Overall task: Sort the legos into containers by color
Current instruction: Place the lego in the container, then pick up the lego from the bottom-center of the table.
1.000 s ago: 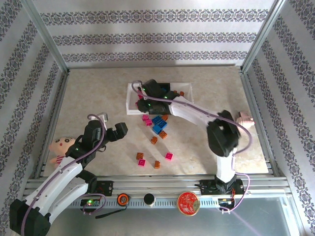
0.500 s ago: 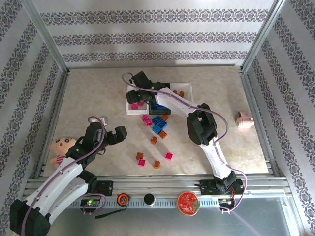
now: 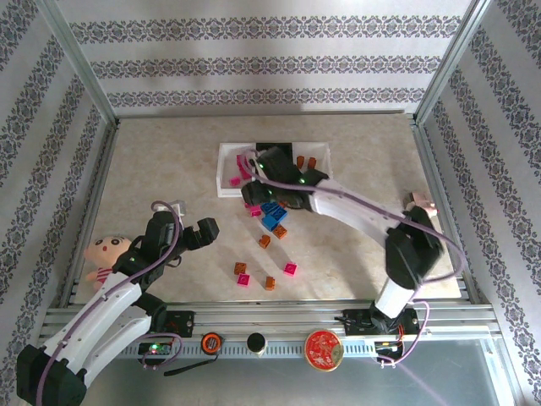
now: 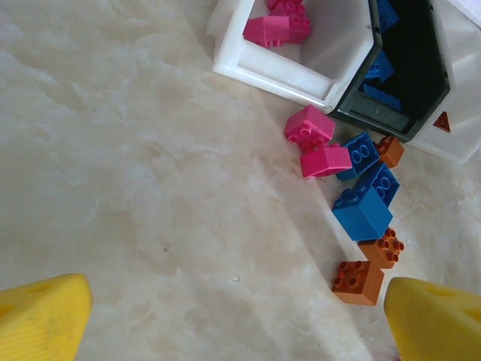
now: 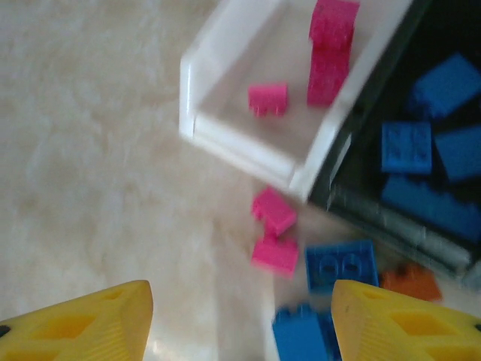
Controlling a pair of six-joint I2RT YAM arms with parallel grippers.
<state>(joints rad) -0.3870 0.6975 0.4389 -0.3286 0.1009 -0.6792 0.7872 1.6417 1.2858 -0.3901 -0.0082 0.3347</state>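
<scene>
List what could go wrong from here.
1. A loose pink brick lies right beside a blue brick. If the open right fingers close there, they may pinch both colours together.
2. This cluster sits close to the front walls of the white tray and the black tray. A descent there could bump the trays and shift them.

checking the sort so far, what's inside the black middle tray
Blue legos lie inside the black tray, at least four, no other colour visible. From above the right arm covers part of it, so the rest is hidden.
</scene>
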